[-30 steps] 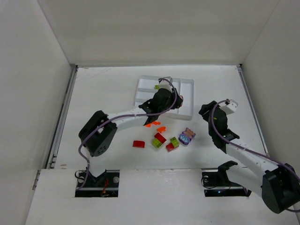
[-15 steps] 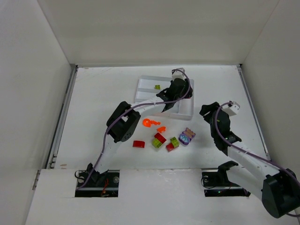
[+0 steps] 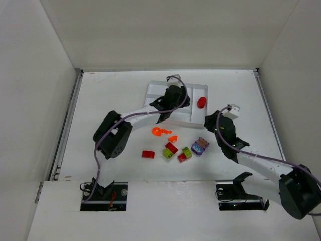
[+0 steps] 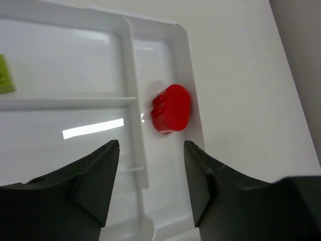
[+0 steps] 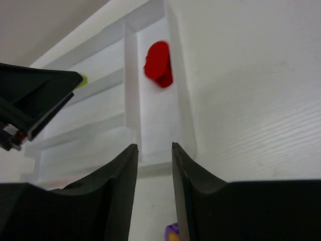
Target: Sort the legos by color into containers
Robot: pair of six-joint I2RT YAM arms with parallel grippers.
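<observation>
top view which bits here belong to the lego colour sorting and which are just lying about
Part of the job:
- white plastic compartment tray
- round red lego in the tray's end slot
- lime green lego in another slot
- loose on the table: orange legos, flat red brick, red and green brick cluster, purple lego

Just there:
- white table
- white enclosure walls
</observation>
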